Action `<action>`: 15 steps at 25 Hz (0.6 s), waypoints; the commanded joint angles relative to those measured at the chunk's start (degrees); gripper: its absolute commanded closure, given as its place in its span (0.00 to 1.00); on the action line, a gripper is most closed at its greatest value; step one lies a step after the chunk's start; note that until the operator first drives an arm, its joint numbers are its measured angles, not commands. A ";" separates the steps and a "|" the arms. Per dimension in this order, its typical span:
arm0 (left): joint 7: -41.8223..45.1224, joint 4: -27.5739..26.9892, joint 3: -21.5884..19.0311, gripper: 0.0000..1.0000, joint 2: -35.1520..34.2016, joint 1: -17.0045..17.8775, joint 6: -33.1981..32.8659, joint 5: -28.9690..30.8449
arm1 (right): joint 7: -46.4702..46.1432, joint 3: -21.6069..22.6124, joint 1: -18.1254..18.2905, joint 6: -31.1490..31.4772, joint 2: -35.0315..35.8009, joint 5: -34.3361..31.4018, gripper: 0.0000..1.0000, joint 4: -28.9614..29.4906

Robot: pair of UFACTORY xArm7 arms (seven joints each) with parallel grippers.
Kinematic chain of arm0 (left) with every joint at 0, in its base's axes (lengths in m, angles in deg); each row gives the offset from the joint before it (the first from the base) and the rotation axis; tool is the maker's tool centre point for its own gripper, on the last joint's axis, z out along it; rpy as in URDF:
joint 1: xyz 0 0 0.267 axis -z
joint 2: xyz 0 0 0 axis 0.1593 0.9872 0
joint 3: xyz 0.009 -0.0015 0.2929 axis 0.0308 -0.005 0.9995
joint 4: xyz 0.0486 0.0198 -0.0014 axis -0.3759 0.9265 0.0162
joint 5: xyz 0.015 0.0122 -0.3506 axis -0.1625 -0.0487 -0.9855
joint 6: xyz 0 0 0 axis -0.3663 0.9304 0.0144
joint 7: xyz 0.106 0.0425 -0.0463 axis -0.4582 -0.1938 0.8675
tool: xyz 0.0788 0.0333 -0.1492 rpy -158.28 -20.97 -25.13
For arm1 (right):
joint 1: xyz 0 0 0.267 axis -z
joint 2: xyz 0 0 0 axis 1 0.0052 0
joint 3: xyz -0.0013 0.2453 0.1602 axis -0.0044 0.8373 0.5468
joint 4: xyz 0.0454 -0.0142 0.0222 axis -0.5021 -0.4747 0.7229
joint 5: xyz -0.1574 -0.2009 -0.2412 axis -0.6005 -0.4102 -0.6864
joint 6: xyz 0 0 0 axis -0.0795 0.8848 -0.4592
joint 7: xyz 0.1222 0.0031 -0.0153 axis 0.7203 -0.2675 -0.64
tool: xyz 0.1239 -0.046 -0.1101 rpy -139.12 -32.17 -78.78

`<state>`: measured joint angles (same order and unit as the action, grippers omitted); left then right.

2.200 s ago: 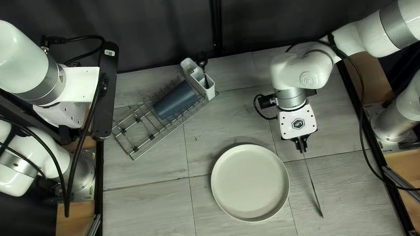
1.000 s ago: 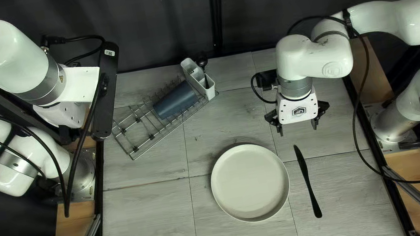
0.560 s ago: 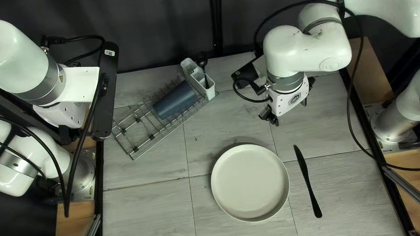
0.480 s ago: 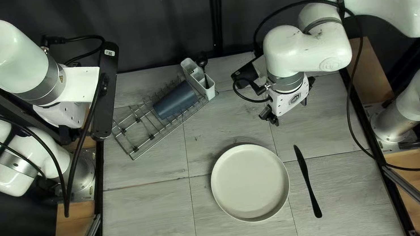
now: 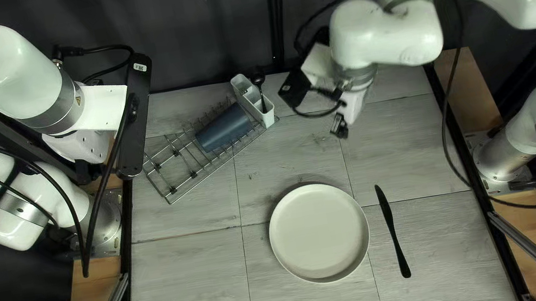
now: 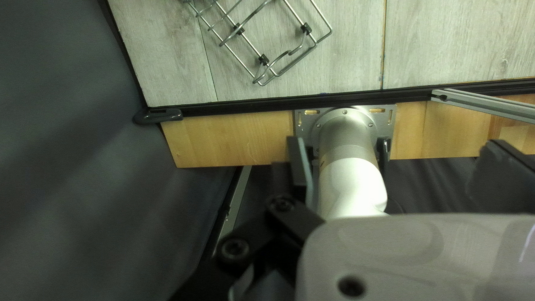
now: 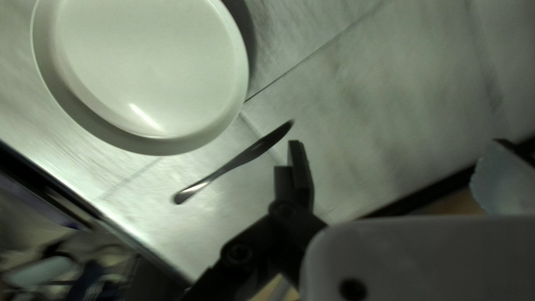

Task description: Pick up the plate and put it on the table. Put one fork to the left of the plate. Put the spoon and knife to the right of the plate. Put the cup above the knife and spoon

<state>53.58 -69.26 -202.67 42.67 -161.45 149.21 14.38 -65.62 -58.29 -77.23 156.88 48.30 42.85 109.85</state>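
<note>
knife (image 5: 392,231) down right of plate (image 5: 319,233); likely spoon (image 5: 258,79) next
right claw (image 7: 397,147) wide open, empty; left claw (image 6: 394,146) too. right one must reach cutlery holder (image 5: 243,91).

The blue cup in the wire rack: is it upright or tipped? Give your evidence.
Tipped: in the top left view, the blue cup lies on its side in the wire rack, its long wall facing up.

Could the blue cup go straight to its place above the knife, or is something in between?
Beside the blue cup, toward the knife, stands the white utensil holder; my open right gripper hovers partway across. Lifting first seems wise.
</note>
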 commanded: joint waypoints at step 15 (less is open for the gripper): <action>0.00 0.00 0.00 0.00 0.00 0.00 0.00 0.00 | -39.26 -6.81 5.59 -3.75 10.39 5.98 0.00 11.45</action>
<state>53.58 -69.26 -202.67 42.67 -161.45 149.21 14.38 -101.52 -64.00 -72.95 153.26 56.83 47.46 119.37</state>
